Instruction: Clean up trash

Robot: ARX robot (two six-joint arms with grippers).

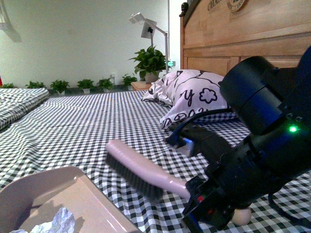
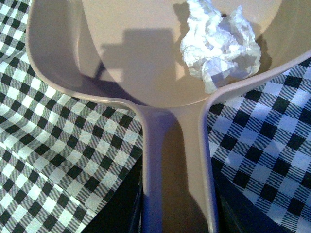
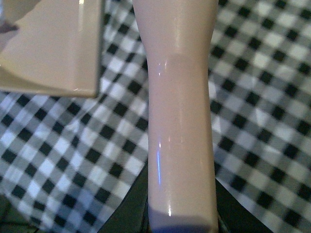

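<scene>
In the dustpan (image 2: pixel 121 43), trash (image 2: pixel 218 46), beyond left hand (image 2: pixel 177 213) gripping handle

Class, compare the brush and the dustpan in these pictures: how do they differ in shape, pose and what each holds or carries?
The brush is long and narrow with dark bristles underneath; the dustpan is a wide, shallow scoop with raised walls. The brush is held above the checked bedcover, clear of it and empty; the dustpan holds the crumpled white paper wad. The brush's handle is rounded and solid, the dustpan's an open channel. Both are pale pinkish-beige plastic.

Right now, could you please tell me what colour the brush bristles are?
The bristles are dark grey to black, seen best in the front view.
</scene>
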